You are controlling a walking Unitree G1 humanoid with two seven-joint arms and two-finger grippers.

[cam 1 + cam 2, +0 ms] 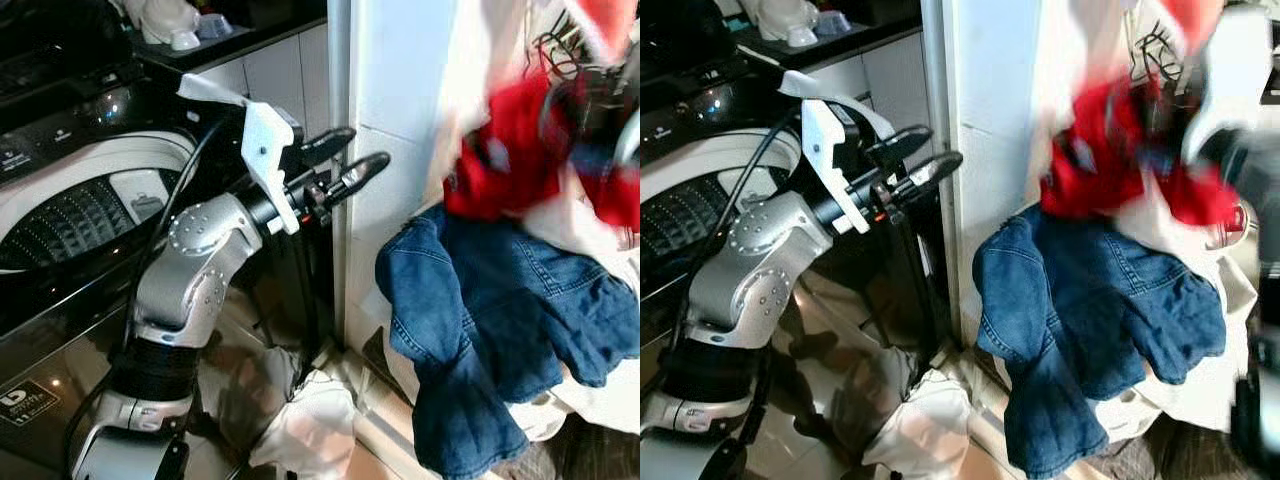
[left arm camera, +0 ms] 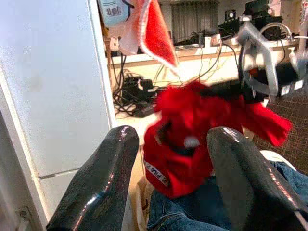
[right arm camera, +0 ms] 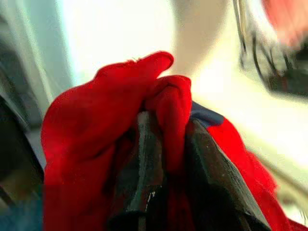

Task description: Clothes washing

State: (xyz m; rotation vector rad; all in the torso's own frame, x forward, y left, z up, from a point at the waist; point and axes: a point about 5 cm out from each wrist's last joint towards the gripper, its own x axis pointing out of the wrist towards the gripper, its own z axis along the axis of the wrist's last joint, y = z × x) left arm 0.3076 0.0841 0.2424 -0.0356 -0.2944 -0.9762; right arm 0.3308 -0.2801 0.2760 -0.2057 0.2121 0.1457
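Note:
A red garment [image 1: 515, 150] hangs blurred in the air above a pile of clothes at the right. My right gripper [image 3: 166, 144] is shut on a fold of that red garment [image 3: 96, 125]. Blue jeans [image 1: 500, 310] drape over the pile below it. My left gripper [image 1: 345, 165] is raised in front of the white wall panel, open and empty, its fingers [image 2: 106, 178] pointing toward the red garment [image 2: 192, 139]. The top-loading washing machine [image 1: 90, 200] stands at the left with its drum open.
A white wall panel [image 1: 395, 130] separates the washer from the clothes pile. White cloth [image 1: 300, 420] lies on the floor at its foot. A counter with white items [image 1: 175, 25] sits behind the washer. White fabric [image 1: 1200, 390] lies under the jeans.

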